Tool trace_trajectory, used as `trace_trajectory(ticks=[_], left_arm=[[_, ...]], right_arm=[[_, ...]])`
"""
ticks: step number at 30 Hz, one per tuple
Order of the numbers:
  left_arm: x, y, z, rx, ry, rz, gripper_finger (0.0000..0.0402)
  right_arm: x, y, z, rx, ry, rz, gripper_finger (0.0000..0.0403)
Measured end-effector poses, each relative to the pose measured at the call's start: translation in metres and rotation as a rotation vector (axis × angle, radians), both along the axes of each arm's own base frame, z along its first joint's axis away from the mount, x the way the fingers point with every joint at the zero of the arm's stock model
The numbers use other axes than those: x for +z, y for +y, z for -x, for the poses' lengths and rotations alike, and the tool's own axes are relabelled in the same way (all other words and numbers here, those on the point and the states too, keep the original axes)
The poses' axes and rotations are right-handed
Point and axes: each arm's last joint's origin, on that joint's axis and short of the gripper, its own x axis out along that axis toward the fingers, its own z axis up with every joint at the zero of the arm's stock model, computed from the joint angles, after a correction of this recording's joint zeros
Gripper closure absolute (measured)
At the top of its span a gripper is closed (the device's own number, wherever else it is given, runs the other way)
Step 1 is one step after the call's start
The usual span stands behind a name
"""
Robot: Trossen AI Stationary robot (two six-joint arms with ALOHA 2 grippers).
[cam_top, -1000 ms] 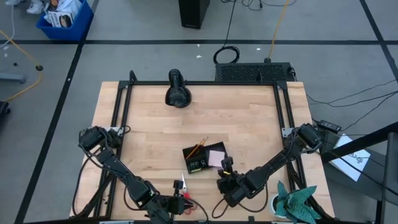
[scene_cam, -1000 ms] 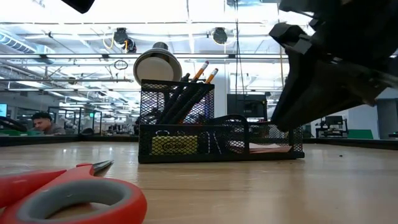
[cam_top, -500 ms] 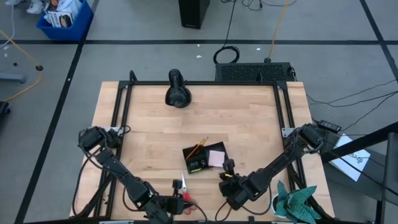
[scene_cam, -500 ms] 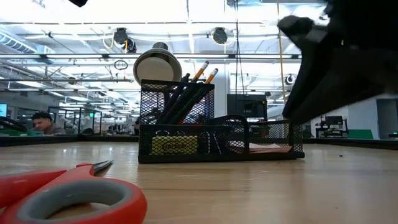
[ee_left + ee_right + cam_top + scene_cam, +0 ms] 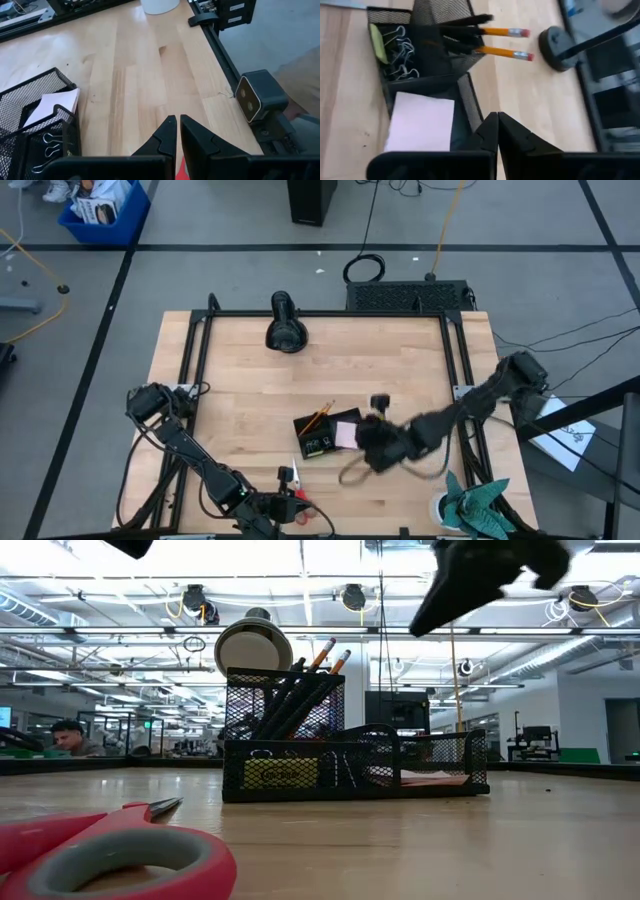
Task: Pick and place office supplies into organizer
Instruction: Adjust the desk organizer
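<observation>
The right pincer [image 5: 497, 131] has its fingers pressed together with nothing between them, and hangs above the counter [image 5: 400, 380] just beside the mesh organizer [image 5: 328, 434], on its right side in the high view. Below it in its wrist view lie the pink sticky-note pad [image 5: 422, 125] in one low compartment, the binder clips [image 5: 400, 50] and a small yellow piece [image 5: 377, 37] in the next, and two orange pencils [image 5: 505, 42] with black pens [image 5: 462, 22] leaning out of the tall cup. The left pincer [image 5: 177, 135] is at the counter's near edge, fingers nearly together over the red-handled scissors [image 5: 293, 492], whose red shows between them; whether it grips them I cannot tell. The scissors lie on the counter, apart from the organizer.
</observation>
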Motion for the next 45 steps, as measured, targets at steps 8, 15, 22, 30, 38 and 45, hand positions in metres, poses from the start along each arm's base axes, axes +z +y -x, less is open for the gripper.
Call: trace_trajectory(ticks=[8, 15, 22, 30, 38, 45], left_arm=[[0.000, -0.005, 0.005, -0.021, 0.004, 0.001, 0.0371], [-0.001, -0.011, 0.013, -0.072, 0.014, -0.051, 0.0371], [-0.002, -0.011, 0.013, -0.090, 0.016, -0.085, 0.0371], [-0.002, -0.006, 0.008, -0.073, 0.018, -0.086, 0.0371], [-0.002, 0.002, 0.000, -0.041, 0.018, -0.074, 0.0371], [-0.002, 0.004, -0.002, -0.035, 0.018, -0.073, 0.0371]], right_arm=[[-0.001, -0.079, -0.014, 0.005, -0.001, -0.260, 0.0402], [-0.017, -0.127, -0.017, -0.033, 0.019, -0.423, 0.0402], [-0.031, -0.138, -0.019, 0.014, 0.059, -0.500, 0.0403], [-0.047, -0.138, -0.012, 0.007, 0.071, -0.509, 0.0403], [-0.070, -0.131, 0.002, 0.016, 0.113, -0.593, 0.0403], [-0.072, -0.112, 0.003, 0.078, 0.128, -0.620, 0.0403]])
